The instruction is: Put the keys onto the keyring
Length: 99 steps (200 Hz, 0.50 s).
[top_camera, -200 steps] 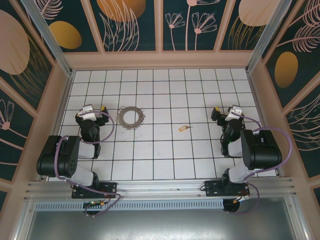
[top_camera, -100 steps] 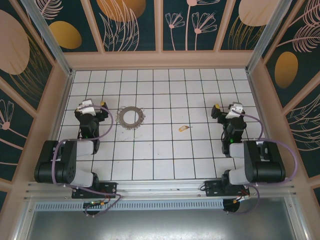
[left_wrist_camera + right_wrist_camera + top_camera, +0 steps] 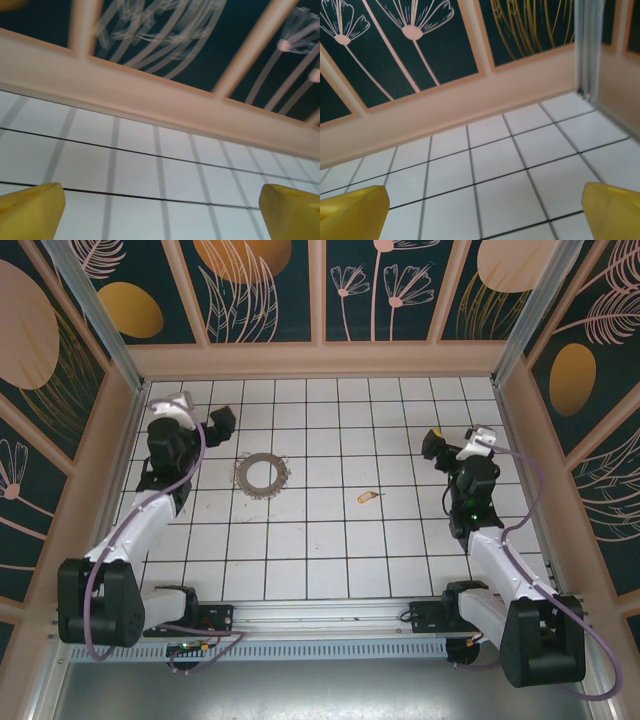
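While both arms hover above the tiled table [image 3: 320,540], the job appears not yet begun. The key [image 3: 368,497] lies loose on the tiles right of centre, well apart from the keyring [image 3: 261,475], which lies flat toward the left. The left gripper [image 3: 198,412] hangs near the ring, jaws spread wide and empty. The right gripper [image 3: 458,440], likewise wide open and holding nothing, sits off to the key's right. Lifting the key and threading it on are all left to do.

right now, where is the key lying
In the top view the small brass key lies flat on the white tiled floor, just right of centre, apart from the grey scalloped keyring lying to its left.
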### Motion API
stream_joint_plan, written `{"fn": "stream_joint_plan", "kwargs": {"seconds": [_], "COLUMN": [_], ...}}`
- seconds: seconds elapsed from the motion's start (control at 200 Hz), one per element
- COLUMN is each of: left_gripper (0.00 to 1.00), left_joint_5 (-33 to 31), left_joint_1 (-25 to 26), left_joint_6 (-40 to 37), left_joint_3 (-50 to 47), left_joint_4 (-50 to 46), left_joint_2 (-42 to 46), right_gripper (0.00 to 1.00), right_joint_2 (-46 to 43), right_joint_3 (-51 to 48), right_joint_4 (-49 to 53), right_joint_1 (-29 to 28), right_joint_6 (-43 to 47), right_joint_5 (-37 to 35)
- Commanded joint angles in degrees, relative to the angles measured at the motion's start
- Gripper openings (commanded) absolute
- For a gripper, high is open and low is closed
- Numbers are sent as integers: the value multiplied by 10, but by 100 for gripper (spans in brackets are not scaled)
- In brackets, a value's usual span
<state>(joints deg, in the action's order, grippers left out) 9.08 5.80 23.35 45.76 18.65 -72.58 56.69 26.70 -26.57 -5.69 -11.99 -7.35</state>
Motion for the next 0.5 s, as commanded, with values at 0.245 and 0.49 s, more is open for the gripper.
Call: {"fn": "stream_joint_plan", "kwargs": {"seconds": [0.245,0.49], "left_gripper": [98,89], "left_joint_5": [32,-3], "left_joint_1": [82,126], "left_joint_6": [6,2], "left_joint_3": [162,168], "left_joint_4": [-265,-275], "left_joint_2": [-170,-243], "right_gripper": [99,99], "right_joint_2": [88,119], "right_joint_3": [86,111], "right_joint_4": [215,213], "right_joint_1": [-65,-77], "right_joint_6": [-66,-41], "right_joint_5": [125,182]}}
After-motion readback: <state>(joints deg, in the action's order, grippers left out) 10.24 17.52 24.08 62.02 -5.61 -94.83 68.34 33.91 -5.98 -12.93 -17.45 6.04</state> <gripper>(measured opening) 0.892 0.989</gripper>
